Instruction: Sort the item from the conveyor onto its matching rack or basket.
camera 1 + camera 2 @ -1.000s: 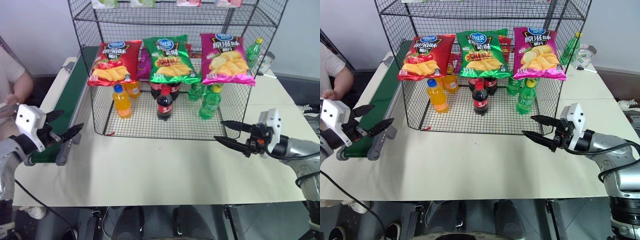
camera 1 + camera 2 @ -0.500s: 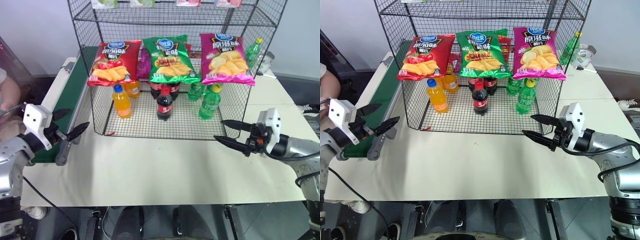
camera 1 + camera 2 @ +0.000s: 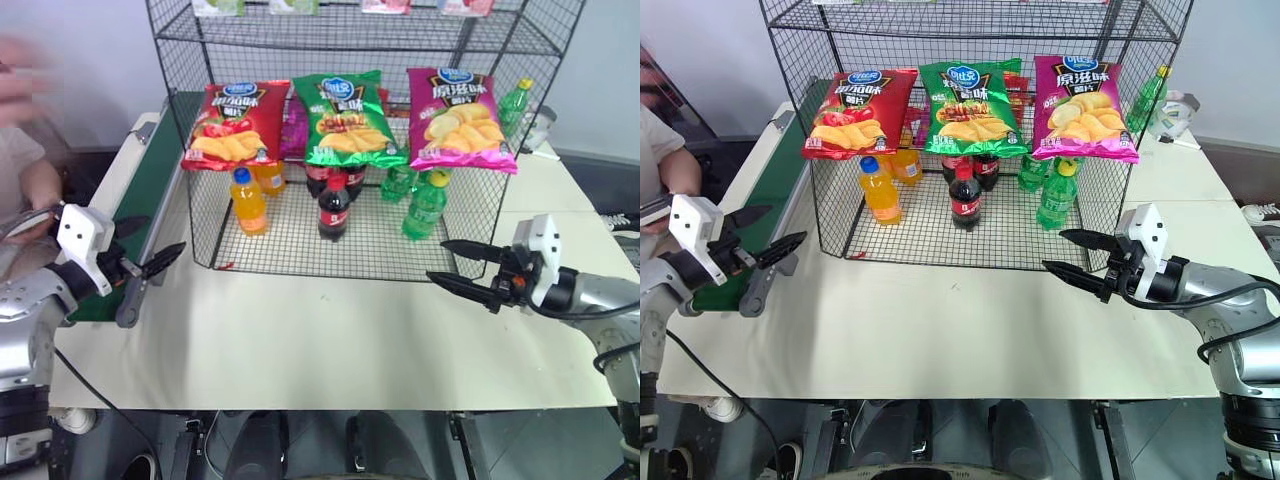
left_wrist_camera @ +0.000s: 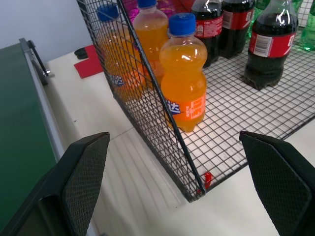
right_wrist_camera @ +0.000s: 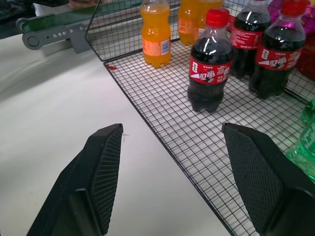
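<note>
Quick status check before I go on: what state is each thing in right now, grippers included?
left gripper: open, empty, beside the conveyor's near end
right gripper: open, empty, in front of the rack
green crisp bag: on the rack's middle shelf, between the red and magenta bags
conveyor: no item on the visible belt
rack: upright, bottles on the bottom shelf
orange bottle: upright, capped
cola bottle: upright, capped

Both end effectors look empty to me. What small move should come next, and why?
Probably swing the left end effector over the conveyor and wait: it and the right end effector are open and empty, the visible belt is bare, and the green crisp bag is already on the rack.
</note>
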You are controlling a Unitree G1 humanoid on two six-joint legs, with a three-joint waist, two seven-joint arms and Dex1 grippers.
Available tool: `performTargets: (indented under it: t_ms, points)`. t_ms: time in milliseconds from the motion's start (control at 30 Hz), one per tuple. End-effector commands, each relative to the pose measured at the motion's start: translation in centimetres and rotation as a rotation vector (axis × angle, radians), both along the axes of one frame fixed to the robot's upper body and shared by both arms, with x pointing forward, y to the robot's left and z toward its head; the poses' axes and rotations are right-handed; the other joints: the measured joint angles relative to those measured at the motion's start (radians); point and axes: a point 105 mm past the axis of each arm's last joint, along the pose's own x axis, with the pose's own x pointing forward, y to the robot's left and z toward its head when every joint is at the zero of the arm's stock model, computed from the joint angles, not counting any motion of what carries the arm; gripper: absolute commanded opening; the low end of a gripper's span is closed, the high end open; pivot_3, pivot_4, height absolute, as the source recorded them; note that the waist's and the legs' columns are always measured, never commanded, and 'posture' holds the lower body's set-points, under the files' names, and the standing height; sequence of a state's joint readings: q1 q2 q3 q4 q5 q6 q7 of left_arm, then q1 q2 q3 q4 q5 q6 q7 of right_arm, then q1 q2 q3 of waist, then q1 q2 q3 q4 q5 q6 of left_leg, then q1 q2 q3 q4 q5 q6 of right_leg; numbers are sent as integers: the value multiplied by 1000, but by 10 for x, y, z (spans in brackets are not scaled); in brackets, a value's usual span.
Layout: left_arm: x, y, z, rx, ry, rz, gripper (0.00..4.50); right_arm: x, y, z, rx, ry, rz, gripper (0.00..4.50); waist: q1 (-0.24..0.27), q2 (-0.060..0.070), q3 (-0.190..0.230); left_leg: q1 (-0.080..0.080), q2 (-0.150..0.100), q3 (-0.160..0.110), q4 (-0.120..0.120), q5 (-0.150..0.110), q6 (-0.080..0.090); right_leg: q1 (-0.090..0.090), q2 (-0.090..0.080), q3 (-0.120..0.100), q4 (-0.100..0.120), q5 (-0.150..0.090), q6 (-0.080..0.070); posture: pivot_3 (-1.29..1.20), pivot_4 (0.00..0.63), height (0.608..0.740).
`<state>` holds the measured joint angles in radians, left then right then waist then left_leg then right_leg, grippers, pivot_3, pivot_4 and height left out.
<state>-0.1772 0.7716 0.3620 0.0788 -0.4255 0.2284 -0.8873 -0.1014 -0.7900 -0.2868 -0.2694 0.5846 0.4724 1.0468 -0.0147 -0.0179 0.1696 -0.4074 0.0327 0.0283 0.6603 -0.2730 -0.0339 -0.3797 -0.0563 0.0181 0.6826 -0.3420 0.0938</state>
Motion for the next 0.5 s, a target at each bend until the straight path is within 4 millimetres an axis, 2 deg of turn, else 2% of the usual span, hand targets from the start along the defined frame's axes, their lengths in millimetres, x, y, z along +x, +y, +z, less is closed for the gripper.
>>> performTargets:
  t_ms: [33,500]
  points:
    - [3,-4,6,6,-31,-21,4500,-4,-6,11,-14,-55,-8,3333,3,0,0,0,0,0,1,0,0,0,0,0,0,0,0,0,150,739]
    - [10,-10,3,6,-30,-53,4500,-9,-11,9,-32,-51,-28,3333,1,0,0,0,0,0,2,-1,1,1,0,-1,1,0,0,0,150,739]
